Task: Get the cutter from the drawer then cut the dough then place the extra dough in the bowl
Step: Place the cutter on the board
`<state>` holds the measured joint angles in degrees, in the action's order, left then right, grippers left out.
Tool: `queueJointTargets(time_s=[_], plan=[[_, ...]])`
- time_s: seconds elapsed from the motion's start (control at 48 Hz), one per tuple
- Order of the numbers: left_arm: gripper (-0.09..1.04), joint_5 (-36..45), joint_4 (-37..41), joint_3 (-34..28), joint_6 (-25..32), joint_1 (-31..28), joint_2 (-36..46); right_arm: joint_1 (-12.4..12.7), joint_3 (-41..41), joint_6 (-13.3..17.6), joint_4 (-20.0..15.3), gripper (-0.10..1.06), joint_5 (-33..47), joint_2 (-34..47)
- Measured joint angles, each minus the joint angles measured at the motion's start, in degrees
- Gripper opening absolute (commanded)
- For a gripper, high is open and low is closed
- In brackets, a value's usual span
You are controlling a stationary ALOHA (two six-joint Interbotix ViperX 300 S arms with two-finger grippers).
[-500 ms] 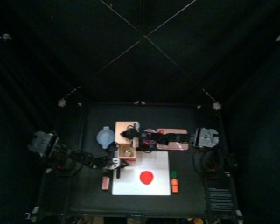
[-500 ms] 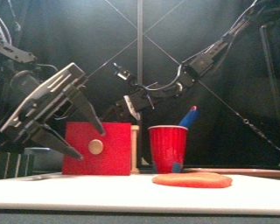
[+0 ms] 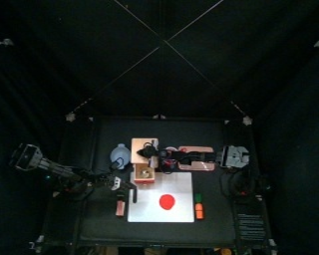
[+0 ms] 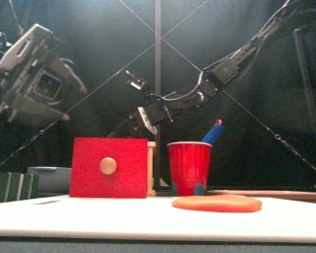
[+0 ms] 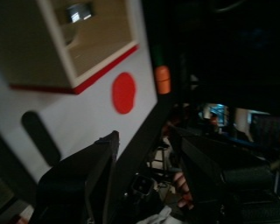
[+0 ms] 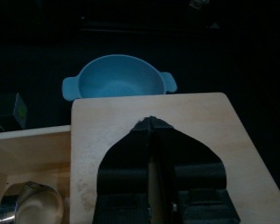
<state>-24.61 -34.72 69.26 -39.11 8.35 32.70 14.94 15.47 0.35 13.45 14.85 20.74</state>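
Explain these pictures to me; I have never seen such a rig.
A robot with two black arms works at a small table. One picture looks down from above, one level from the front, one from each wrist. On the table: a white board with a red dough disc, a wooden box with its drawer open and the cutter inside, a blue-grey bowl, a red cup. The left gripper hangs raised at the left, open and empty. The right gripper is above the box, shut, holding nothing.

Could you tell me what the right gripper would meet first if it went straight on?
Probably the wooden box, whose pale top lies just ahead of the right gripper; the blue-grey bowl sits beyond it.
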Motion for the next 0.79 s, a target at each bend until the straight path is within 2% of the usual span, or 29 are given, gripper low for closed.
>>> queueJointTargets(time_s=[0.188,0.354,0.458,0.583,0.688,0.792], plan=[[0.83,-2.46,12.39,2.55,6.33,-8.44,6.33,-3.08,-0.88,0.00,-0.26,0.03,-2.20,-3.34],[0.81,-3.69,24.52,4.13,13.45,-16.08,9.84,-4.75,-1.49,0.09,-0.53,0.03,-5.19,-8.79],[0.79,-4.13,29.79,4.83,17.31,-20.30,10.90,-5.01,-1.49,0.18,-2.20,0.03,-9.67,-11.51],[0.78,-4.22,34.54,5.27,20.83,-23.29,11.25,-5.19,-1.49,0.26,-5.01,0.04,-19.42,-13.89],[0.78,-4.13,39.29,5.27,23.12,-23.55,11.34,-5.45,-2.02,-0.18,-6.77,0.11,-26.54,-14.59],[0.78,-4.13,44.82,5.36,24.87,-23.12,11.34,-5.80,-3.34,-0.09,-8.88,0.24,-32.70,-14.68]])
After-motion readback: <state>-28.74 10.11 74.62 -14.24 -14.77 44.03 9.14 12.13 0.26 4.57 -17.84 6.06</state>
